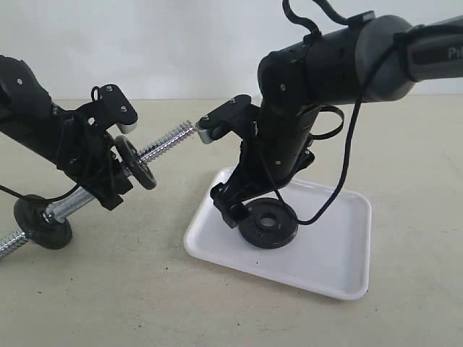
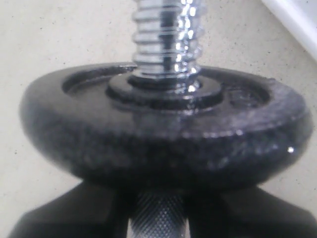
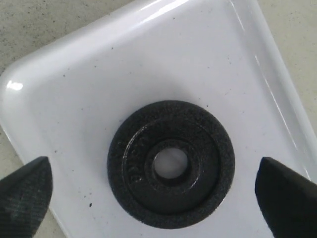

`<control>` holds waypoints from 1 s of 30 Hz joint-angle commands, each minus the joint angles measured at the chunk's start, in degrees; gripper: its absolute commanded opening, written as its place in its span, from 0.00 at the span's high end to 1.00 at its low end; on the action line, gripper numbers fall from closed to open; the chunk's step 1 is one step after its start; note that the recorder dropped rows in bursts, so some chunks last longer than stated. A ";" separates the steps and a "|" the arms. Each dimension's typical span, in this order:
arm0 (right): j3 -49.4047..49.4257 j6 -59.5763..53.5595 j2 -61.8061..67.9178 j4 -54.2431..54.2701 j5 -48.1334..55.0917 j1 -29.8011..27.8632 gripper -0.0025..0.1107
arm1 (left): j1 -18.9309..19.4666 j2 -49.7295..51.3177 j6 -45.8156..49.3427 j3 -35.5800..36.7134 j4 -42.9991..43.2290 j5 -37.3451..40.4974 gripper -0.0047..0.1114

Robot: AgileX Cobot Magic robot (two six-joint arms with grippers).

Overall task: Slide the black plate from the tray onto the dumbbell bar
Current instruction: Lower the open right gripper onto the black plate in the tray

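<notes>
A black plate (image 1: 268,223) lies flat on the white tray (image 1: 340,289). My right gripper (image 1: 260,210) hangs just over it, open. In the right wrist view the black plate (image 3: 171,163) sits between the two wide-apart fingertips (image 3: 25,193) of the right gripper (image 3: 156,196), untouched, on the tray (image 3: 148,59). My left gripper (image 1: 108,181) is shut on the knurled middle of the dumbbell bar (image 1: 173,137), held tilted with its threaded end toward the tray. One look-alike disc (image 1: 136,163) sits on the bar against the left gripper (image 2: 157,223); up close the disc (image 2: 158,148) rings the bar (image 2: 166,39).
Another black disc (image 1: 42,222) is on the bar's low end, resting on the beige table at the left. A corner of the tray (image 2: 297,20) shows in the left wrist view. The right arm's cable (image 1: 347,159) loops down over the tray.
</notes>
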 commanded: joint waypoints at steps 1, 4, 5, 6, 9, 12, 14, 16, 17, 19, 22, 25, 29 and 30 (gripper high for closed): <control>-0.21 -0.79 0.06 -0.73 -2.00 0.00 0.05 | 0.15 -3.09 -0.05 -1.34 -1.47 -4.20 0.92; -0.21 -1.99 0.70 -0.73 -2.47 0.00 0.05 | 0.15 -3.09 -0.43 -1.34 -1.47 -3.74 0.92; -0.21 -2.30 1.21 -0.85 -2.35 0.00 0.05 | 0.15 -3.09 -0.43 -1.34 -1.47 -3.74 0.92; -0.21 -2.30 1.26 -0.85 -2.35 0.00 0.05 | 0.15 -3.09 -0.42 -1.34 -1.47 -3.49 0.92; -0.12 -2.30 2.05 -1.12 -3.00 -0.14 0.05 | 0.15 -3.09 -0.42 -1.34 -1.47 -3.49 0.92; -0.12 -2.30 2.84 -1.12 -2.78 -1.34 0.05 | 0.15 -3.09 -0.42 -1.34 -1.47 -3.13 0.92; -0.12 -2.45 3.58 0.30 -1.70 -2.64 0.05 | 0.15 -3.09 -0.42 -1.34 -1.47 -2.87 0.92; -0.12 -3.78 3.88 1.51 -0.39 -3.88 0.05 | 0.15 -3.09 -0.42 -1.34 -1.47 -2.87 0.92; -0.12 -4.36 3.88 1.51 0.12 -4.20 0.05 | 0.15 -3.09 -0.42 -1.34 -1.47 -2.87 0.92; -0.12 -5.79 3.88 2.29 0.86 -4.60 0.05 | 0.15 -3.09 -0.30 -1.34 -1.47 -2.87 0.92; -0.12 -7.29 4.00 2.73 2.99 -4.73 0.05 | 0.15 -3.09 -0.18 -1.34 -1.25 -2.87 0.92; -0.12 -9.22 4.00 4.12 4.04 -4.73 0.05 | 0.15 -3.09 0.46 -1.34 -1.24 -2.87 0.92; -0.12 -13.76 4.00 9.68 3.54 -4.73 0.05 | 0.15 -3.09 0.46 -1.34 -1.24 -2.87 0.92; -0.12 -14.67 4.00 10.95 3.00 -4.73 0.05 | 0.15 -3.09 0.46 -1.34 -1.24 -2.77 0.92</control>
